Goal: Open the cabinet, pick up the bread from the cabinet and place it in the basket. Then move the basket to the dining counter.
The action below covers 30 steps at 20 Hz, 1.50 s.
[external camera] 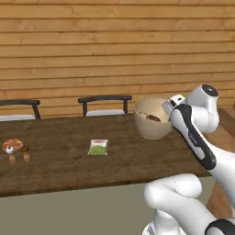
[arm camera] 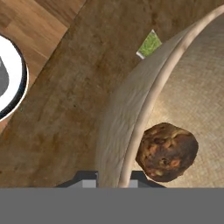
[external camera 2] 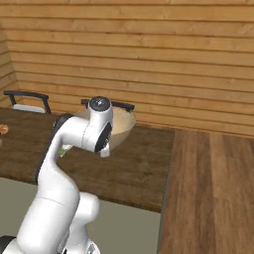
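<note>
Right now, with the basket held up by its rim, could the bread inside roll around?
Probably. The bread is a roundish lump lying loose on the basket's inner wall, so tilting would likely roll it. The deep walls should keep it in.

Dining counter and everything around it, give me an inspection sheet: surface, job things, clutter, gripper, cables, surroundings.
Surface: long dark-brown wood-plank dining counter; the basket is held above its right part.
Job's things: wide round beige-tan basket is tilted in the left base view; small dark-brown lump of bread lies inside it.
Clutter: flat clear packet with green contents mid-counter; orange-brown mushroom-like thing and two small brown pieces at the left end.
Gripper: two-finger gripper shut on the basket's rim, one finger on each side of the wall.
Cables: nothing seen.
Surroundings: horizontal wood-plank wall; black-backed chairs behind the counter; plank floor to the right.
</note>
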### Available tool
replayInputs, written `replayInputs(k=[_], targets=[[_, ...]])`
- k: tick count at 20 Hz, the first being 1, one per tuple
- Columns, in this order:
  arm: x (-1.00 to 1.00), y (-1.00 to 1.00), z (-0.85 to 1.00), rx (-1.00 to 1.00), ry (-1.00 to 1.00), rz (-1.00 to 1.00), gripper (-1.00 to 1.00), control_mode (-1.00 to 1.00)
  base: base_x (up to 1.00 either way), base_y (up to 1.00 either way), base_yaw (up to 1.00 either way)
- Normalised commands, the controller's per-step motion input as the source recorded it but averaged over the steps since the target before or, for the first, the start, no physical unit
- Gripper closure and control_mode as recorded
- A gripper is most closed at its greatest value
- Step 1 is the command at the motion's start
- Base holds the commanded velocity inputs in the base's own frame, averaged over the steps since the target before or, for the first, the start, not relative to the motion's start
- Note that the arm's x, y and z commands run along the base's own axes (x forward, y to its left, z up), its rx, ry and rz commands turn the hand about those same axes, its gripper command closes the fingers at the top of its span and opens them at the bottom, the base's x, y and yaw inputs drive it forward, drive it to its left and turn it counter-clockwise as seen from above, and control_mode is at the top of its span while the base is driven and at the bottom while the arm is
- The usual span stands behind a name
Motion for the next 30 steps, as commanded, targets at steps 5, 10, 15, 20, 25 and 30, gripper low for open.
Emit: replayInputs(k=[5,10,15,20,25,30], targets=[[0.90,0.03,-0.72,0.00,0.00,0.00,1.00,-1.00,0.00,0.00,0.00],[0.41,0.17,-0.67,0.00,-0.02,0.00,1.00,-1.00,0.00,0.00,0.00],[0.00,0.12,-0.52,0.00,-0.02,0.00,1.00,-1.00,0.00,0.00,0.00],[0.00,0.10,-0.48,0.00,0.00,0.00,1.00,-1.00,0.00,0.00,0.00],[0.05,0.27,-0.17,0.00,0.00,-0.04,1.00,-1.00,0.00,0.00,0.00],[0.00,0.04,-0.04,0.00,0.00,-0.01,-1.00,-1.00,0.00,0.00,0.00]])
